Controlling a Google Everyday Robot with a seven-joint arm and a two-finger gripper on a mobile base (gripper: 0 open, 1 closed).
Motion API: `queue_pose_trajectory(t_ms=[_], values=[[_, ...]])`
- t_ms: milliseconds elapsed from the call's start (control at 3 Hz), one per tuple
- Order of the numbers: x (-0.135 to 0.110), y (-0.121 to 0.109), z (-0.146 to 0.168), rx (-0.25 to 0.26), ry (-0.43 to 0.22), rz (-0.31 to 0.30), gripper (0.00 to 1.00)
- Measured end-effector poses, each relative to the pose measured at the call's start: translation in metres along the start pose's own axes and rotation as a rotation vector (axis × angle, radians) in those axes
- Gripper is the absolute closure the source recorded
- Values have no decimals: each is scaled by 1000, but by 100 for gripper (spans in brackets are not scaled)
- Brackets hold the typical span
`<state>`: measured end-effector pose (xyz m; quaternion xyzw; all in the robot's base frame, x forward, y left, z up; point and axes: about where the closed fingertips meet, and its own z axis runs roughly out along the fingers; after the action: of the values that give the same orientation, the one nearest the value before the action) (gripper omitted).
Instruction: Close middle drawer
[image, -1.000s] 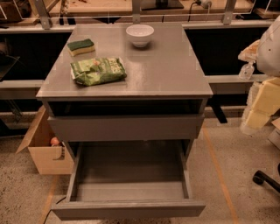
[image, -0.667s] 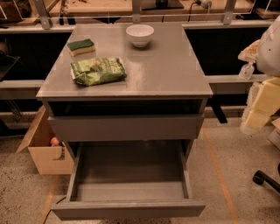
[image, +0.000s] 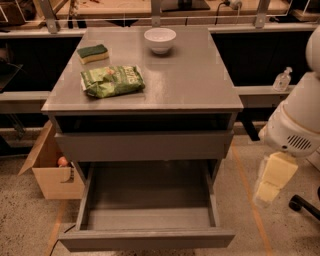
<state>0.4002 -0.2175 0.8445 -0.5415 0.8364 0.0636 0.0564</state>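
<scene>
Evidently middle drawer (image: 145, 240) extends lengthwise toward camera; end effector (image: 274, 179) seemingly right.

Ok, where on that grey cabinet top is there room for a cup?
The right half of the grey cabinet top, right of the white bowl and green chip bag, is bare. The back-left, with the green sponge, also has free room. The gripper hangs right of the open middle drawer.
</scene>
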Motion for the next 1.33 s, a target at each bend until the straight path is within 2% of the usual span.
queue_pose_trajectory(t_ms=[333,667,1000,1333], values=[[25,25,70,-87,26,107,0],[39,43,95,-129,64,114,0],[40,43,95,-130,64,116,0],[48,54,137,-199,89,164,0]])
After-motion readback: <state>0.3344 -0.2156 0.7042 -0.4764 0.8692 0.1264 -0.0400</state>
